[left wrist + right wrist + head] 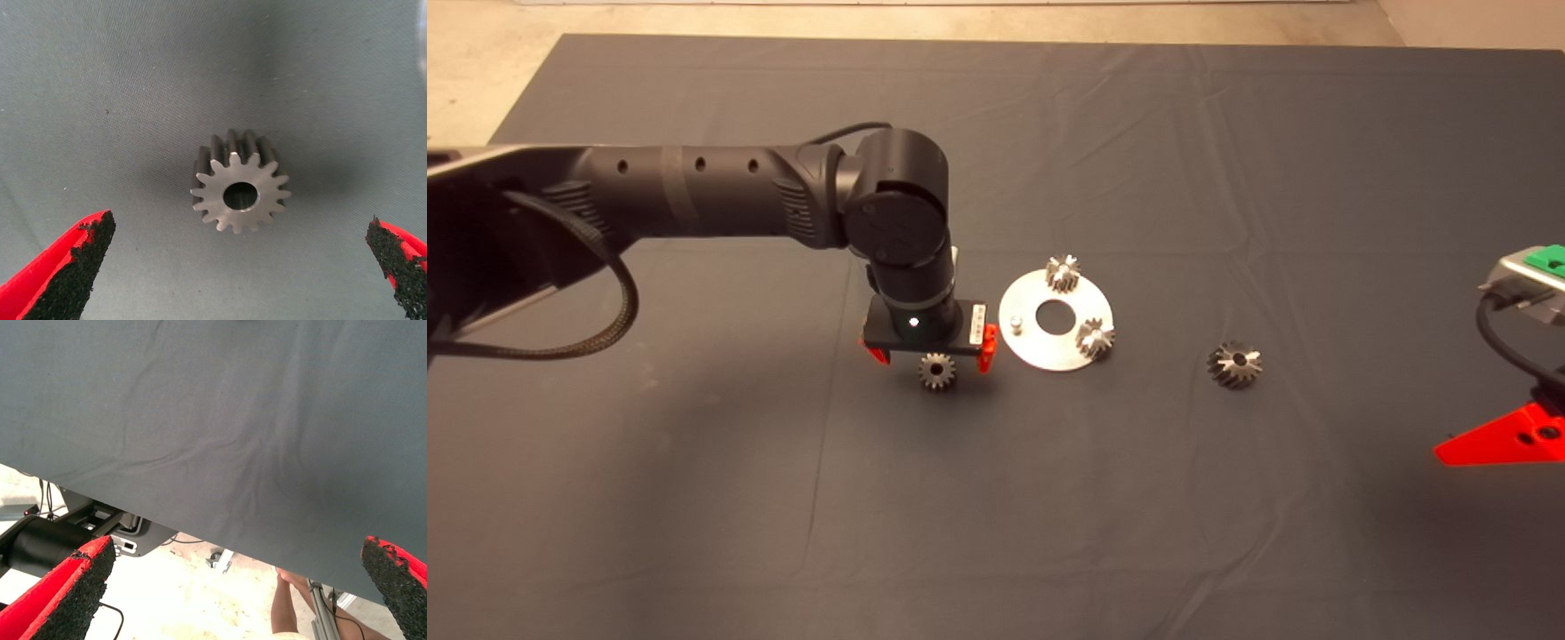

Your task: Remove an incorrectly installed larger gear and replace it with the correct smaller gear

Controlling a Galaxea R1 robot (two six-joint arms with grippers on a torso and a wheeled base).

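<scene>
The left gripper [935, 357] hangs over the middle of the table, pointing straight down, its red fingers spread wide apart. Between them, touching neither, lies the smaller gear [936, 371], flat on the dark mat [694, 498] with its centre hole facing up. The left wrist view shows the same: the smaller gear [240, 183] sits on the mat with short straight teeth all round, and the two black pads [77, 267] stand well off to either side of it, with bare cloth between each pad and the teeth.

Just beside the left gripper, toward the table's right edge, lies a round silver plate [1040, 351] with a large hole in its middle. Two small silver gears sit on it: one [1063, 273] at the rim toward the table's far edge, the other [1095, 339] at the rim toward the right edge. A short bare pin [1015, 321] stands on the plate on the side nearest the left gripper, with no gear on it.

Farther toward the right edge, apart from the plate, the larger gear [1234, 364] lies alone on the mat, darker and with slanted teeth.

The right gripper [1498, 437] waits at the table's right edge, its fingers [67, 593] held apart in the right wrist view, over the mat's border; beyond it show the floor and a person's leg [287, 607].
</scene>
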